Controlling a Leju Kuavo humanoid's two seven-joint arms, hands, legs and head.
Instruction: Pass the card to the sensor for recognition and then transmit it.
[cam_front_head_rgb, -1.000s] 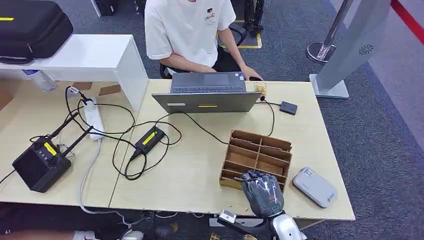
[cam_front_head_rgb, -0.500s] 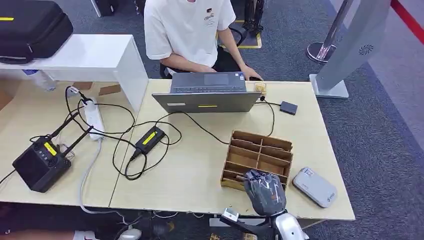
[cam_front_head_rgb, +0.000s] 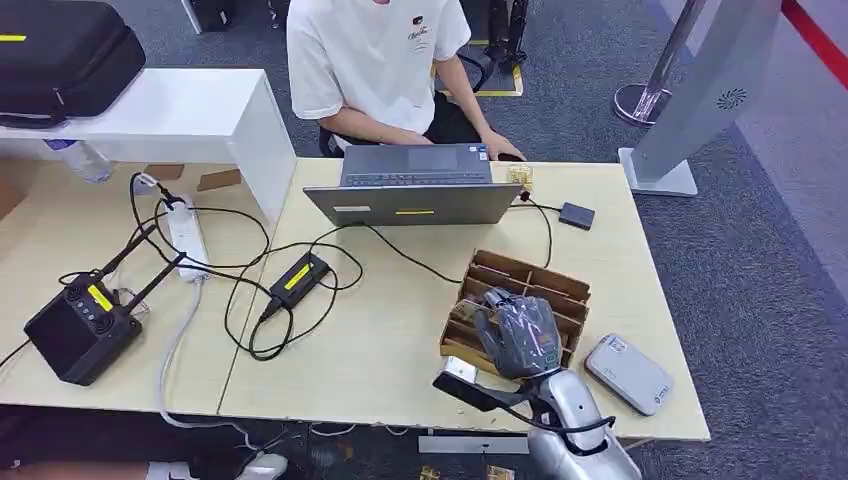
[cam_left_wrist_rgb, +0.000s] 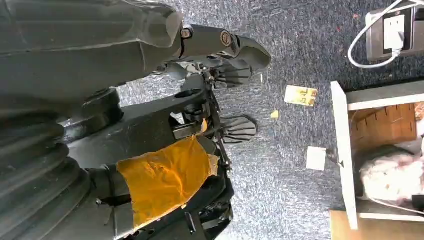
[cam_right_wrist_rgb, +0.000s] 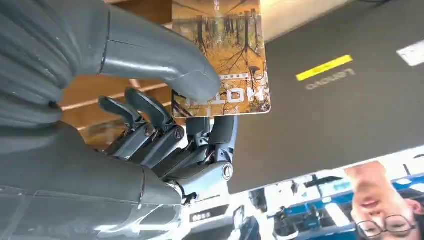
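My right hand (cam_front_head_rgb: 518, 335) hovers over the wooden divided box (cam_front_head_rgb: 528, 283) at the table's near right. It pinches a card (cam_right_wrist_rgb: 220, 55) with an autumn forest print between the thumb and fingers (cam_right_wrist_rgb: 165, 125), and the card points towards the laptop's lid. The grey card sensor (cam_front_head_rgb: 628, 373) lies flat on the table just right of the box, apart from the hand. My left hand's grey cover (cam_left_wrist_rgb: 35, 175) hangs beside the table above the carpet; how its fingers lie cannot be made out.
A person in a white shirt (cam_front_head_rgb: 375, 60) sits behind an open laptop (cam_front_head_rgb: 415, 202) at the far edge. Cables, a power brick (cam_front_head_rgb: 300, 275) and a black radio unit (cam_front_head_rgb: 80, 330) lie on the left. A small black box (cam_front_head_rgb: 577, 215) lies at the far right.
My right hand has risen from the box's near edge and moved away from me over the box, holding the card.
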